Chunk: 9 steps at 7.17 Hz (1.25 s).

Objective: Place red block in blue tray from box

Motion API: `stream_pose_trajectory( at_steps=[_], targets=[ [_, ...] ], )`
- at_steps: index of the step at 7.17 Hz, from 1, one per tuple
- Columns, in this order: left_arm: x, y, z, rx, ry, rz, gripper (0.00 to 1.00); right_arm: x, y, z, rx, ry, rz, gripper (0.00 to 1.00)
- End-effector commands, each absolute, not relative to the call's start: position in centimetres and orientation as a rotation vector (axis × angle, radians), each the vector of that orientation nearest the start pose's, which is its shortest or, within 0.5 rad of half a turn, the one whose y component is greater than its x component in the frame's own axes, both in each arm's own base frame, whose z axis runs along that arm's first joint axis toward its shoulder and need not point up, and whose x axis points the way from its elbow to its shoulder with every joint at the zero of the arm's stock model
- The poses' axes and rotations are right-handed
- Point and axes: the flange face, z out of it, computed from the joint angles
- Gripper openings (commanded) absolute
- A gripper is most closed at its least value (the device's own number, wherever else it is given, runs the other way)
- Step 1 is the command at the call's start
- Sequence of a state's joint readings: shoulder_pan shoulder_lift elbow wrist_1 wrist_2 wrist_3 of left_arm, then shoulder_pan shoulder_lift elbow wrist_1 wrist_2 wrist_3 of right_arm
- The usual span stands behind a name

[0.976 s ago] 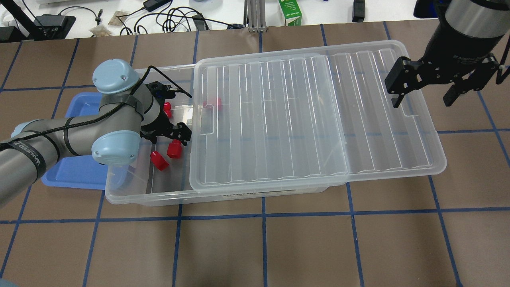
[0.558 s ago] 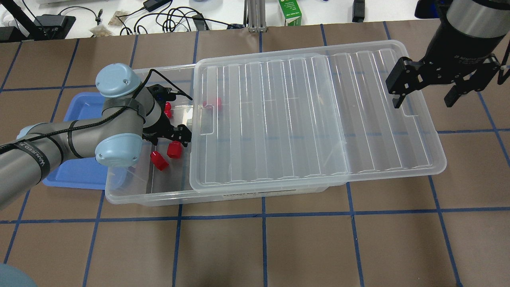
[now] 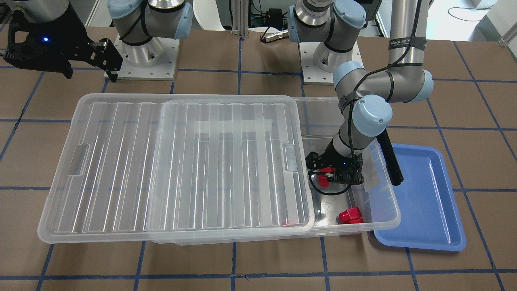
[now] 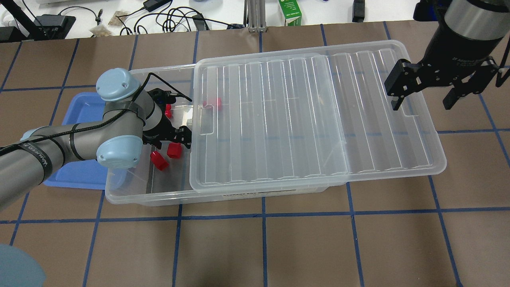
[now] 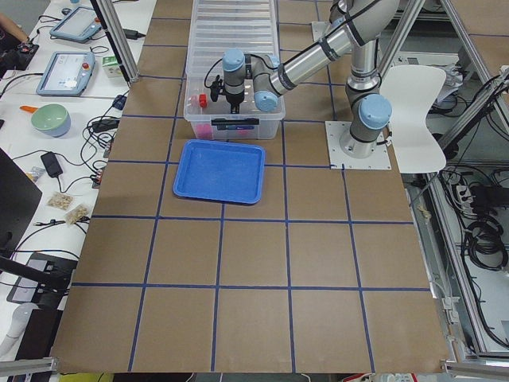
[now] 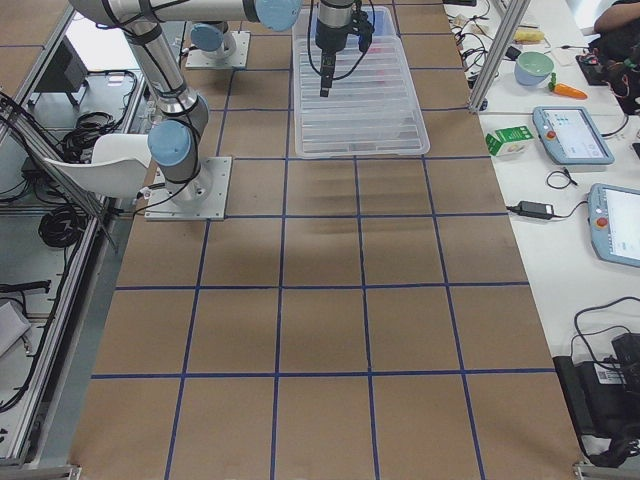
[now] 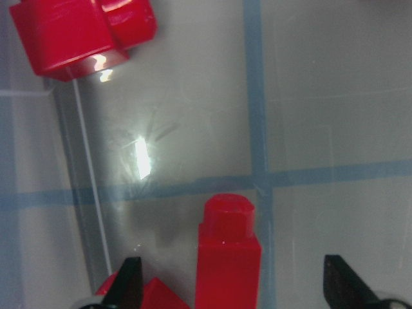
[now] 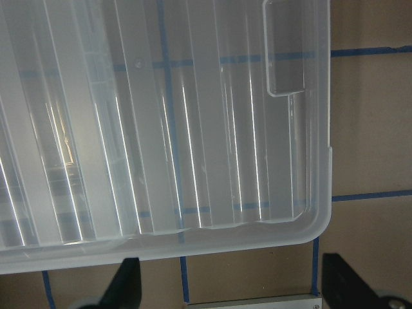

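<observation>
Two grippers, both spread: my left gripper (image 7: pixel 235 286) straddles the red block (image 7: pixel 229 251) without touching it, in the box (image 4: pixel 131 191) toward the bench's left edge, beside the blue tray (image 4: pixel 79 111); the right gripper (image 4: pixel 421 104) hangs above the lid (image 4: pixel 299 119).

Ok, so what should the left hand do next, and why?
Probably ease the left hand down a little and close it. It hangs open inside the box, with a red block lined up roughly midway between its tips and not yet gripped, so a short descent and a squeeze looks enough.
</observation>
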<state>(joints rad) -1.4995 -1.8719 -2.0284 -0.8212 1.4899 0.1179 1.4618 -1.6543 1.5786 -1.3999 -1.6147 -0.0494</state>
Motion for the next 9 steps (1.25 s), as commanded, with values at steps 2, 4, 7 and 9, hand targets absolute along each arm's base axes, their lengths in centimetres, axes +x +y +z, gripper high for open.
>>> stream_pose_trajectory(
  at_steps=[2, 4, 7, 9],
  targets=[
    [-10.1, -51.2, 18.9, 0.067, 3.228, 0.038, 1.00, 7.9, -45.6, 50.8, 0.074, 3.182, 0.158, 1.00],
    [-10.2, -51.4, 18.2, 0.055, 3.228, 0.034, 0.71, 7.9, -45.6, 50.7, 0.074, 3.182, 0.163, 1.00],
    [-10.1, -52.0, 19.3, 0.057, 3.222, -0.010, 0.09, 8.0, -45.6, 50.8, 0.069, 3.179, 0.158, 1.00],
    [-10.0, -52.5, 21.9, 0.060, 3.177, -0.088, 0.08, 7.9, -45.6, 50.6, 0.072, 3.176, 0.159, 1.00]
  ],
)
